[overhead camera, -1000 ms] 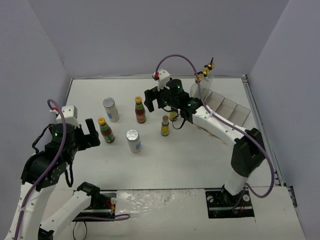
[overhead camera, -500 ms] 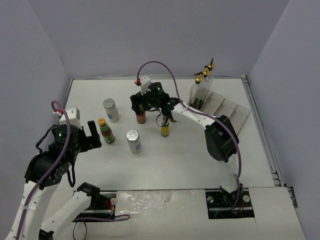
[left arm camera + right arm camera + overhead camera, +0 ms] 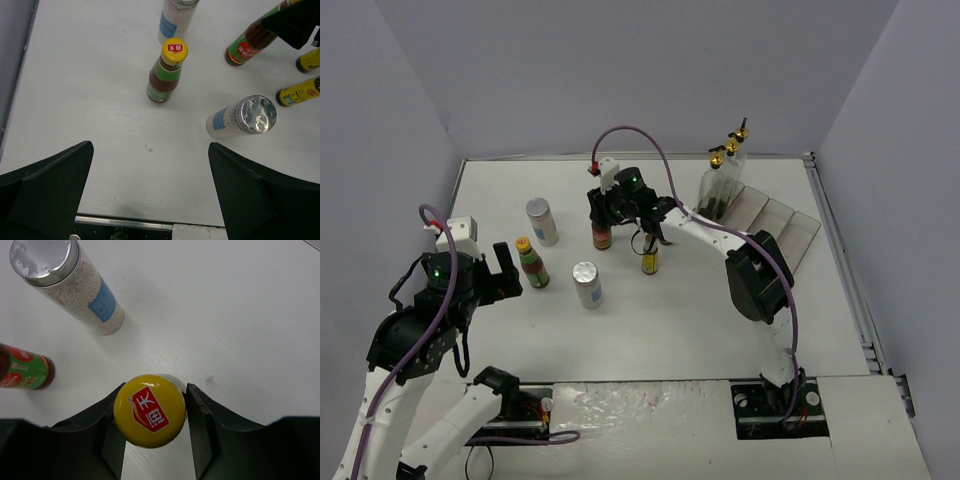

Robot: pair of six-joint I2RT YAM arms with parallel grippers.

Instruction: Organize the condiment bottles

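Right wrist view, your right gripper: jaws closed on the yellow cap of a red-sauce bottle, upright on the tabletop; your left gripper: jaws wide, above bare tabletop, near the second red-sauce bottle and a shaker; tall glass bottles grouped at the rack's left end.

The right gripper grips a yellow-capped bottle from above, and its two dark fingers touch the cap on the left and on the right. The cap has a red label with white characters. At the upper left stands a silver-lidded shaker with white grains and a blue label. A sauce bottle with a green and red label is cut by the left edge. The white table is under them.
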